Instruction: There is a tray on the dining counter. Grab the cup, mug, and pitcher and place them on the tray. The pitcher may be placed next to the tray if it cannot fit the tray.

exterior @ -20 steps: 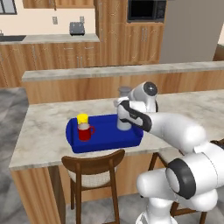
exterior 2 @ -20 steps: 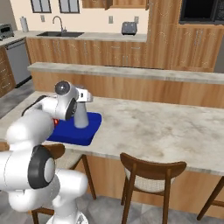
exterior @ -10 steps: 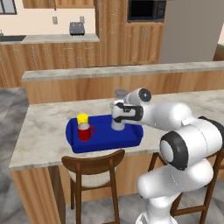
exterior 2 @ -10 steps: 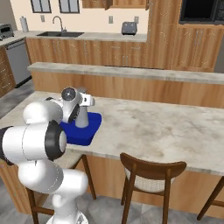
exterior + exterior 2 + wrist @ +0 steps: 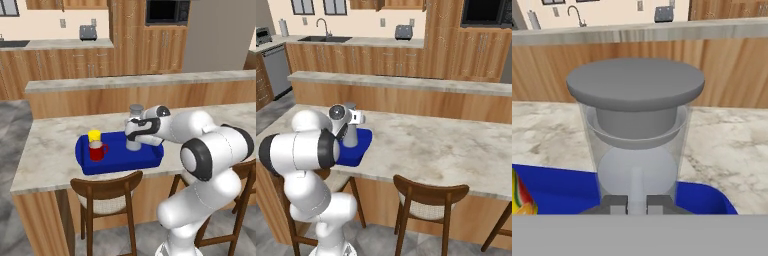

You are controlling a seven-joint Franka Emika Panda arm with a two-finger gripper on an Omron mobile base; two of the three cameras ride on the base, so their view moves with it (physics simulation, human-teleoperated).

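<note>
The dark blue tray (image 5: 150, 159) lies on the beige dining counter (image 5: 50, 150). At the tray's left end stand the yellow cup (image 5: 94, 135) and, just in front of it, the red mug (image 5: 96, 151). The grey pitcher (image 5: 135, 135) is upright over the middle of the tray, its base down at the tray floor. My gripper (image 5: 133, 133) is shut on the pitcher's thin handle low on its side. In the hand view the pitcher (image 5: 636, 125) looms close, my gripper (image 5: 636, 205) pinches its handle, the tray (image 5: 557, 190) lies below and the cup's edge (image 5: 519, 197) shows at left. In the right base view the pitcher (image 5: 350, 134) stands on the tray (image 5: 360, 146).
A raised wooden ledge (image 5: 150, 82) runs behind the counter. Wooden chairs (image 5: 107, 192) (image 5: 428, 200) stand at the counter's front edge. A toaster (image 5: 88, 32) sits on the far kitchen worktop. The counter stretches bare to the right of the tray (image 5: 446, 145).
The pitcher has moved a little left and down, from the tray's right part to its middle. My elbow has swung round; the grip has stayed shut.
</note>
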